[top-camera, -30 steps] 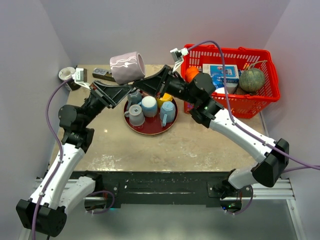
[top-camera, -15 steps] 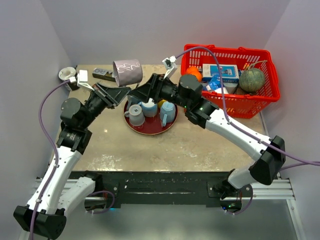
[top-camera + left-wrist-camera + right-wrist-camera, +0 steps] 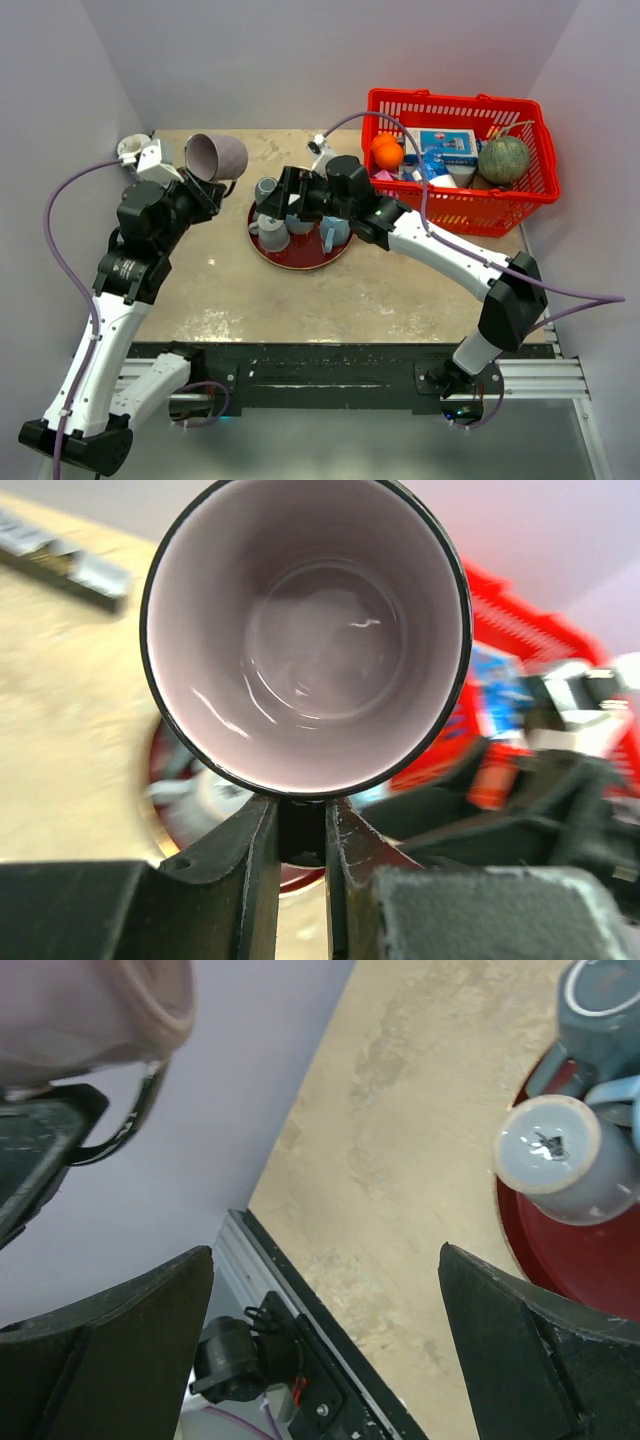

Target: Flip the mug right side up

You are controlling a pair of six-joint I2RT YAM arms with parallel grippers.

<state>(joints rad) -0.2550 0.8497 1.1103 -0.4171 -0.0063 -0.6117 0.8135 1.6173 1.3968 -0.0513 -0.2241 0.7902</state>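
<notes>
Two fingers (image 3: 250,870) of the left gripper (image 3: 300,820), pinched narrow on the dark handle of the pale pink ceramic mug (image 3: 305,630). Holds that mug in the air over the far left corner of the beige mottled table (image 3: 400,290), tipped on its side, mouth toward the wrist camera, glossy inside in full view. Just to the right, near the mug yet apart from it, the right gripper (image 3: 325,1255): spread wide, grips nothing, hangs over the left side of the round dark red tray (image 3: 300,264). In the right wrist view, mug and left fingers at the upper left corner, clear of both right fingers. On the tray, several blue-grey cups (image 3: 272,235), at least one bottom up. Well to the right, at the table's far right corner, the red plastic basket (image 3: 480,212), with a round orange fruit (image 3: 387,153), a blue-and-white box (image 3: 445,148) and a green striped melon (image 3: 503,158) inside.
</notes>
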